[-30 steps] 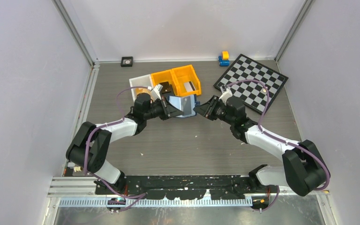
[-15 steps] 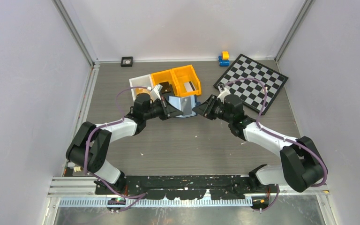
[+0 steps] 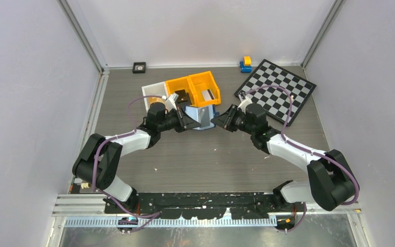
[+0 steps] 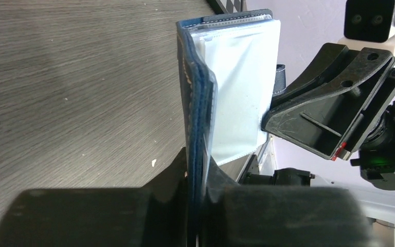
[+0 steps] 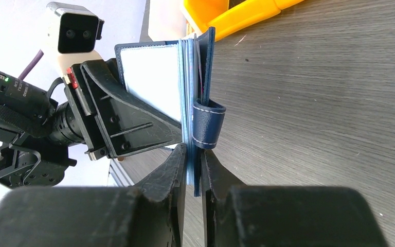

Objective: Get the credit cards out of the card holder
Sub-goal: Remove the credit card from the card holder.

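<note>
Surface: grey wood-grain table (image 3: 211,154), pale walls on three sides.
Holder (image 3: 201,116): mid-table, just near of the orange bins (image 3: 193,85). It is held on edge, part open, with pale inner leaves showing. It is clear of the table.
Cards: none can be told apart from the leaves in any view.
Left claw (image 4: 198,160): closed tight on the left end of the navy cover.
Right claw (image 5: 194,153): jaws almost together, pinching the holder's right edge just beside the snap tab (image 5: 208,123).
Key relation: holder lies directly between the two claws, its long axis running left to right from one to the other. Both arms are equally near.
Next move, judged: one claw must let go to reach a pocket mouth while the other steadies the cover.
Risk, judged: thin leaves may slip, or the holder may twist in a single grip.
Surround: chessboard (image 3: 277,90) far right, well apart.
</note>
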Controlling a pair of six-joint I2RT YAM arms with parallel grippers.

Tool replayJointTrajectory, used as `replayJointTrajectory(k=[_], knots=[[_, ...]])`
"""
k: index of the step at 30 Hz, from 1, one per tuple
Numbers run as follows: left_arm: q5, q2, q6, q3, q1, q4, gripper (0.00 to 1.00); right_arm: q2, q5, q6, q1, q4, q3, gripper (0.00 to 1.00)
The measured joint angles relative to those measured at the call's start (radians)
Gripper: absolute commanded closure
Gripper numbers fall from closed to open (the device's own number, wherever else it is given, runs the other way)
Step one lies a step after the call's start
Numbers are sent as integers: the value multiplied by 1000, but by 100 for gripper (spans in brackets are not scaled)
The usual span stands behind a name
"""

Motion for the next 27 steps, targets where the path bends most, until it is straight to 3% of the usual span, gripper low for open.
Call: replayJointTrajectory(k=[3,6,16,22,27], knots=[[-2,0,8,4,0,-22,61,0,2,-15,3,-16,2,99],[-21,0,20,13,0,-63,58,0,49,-54,22,-99,28,99],[-90,-26,80,29,0,-185,97,0,290,-198,142,-359,158,99],[-100,21,104,75,-32,-215,100,27,536,-295,298,-496,265,100],[-99,66,110,93,-50,-224,100,141,839,-407,492,-606,379,99]])
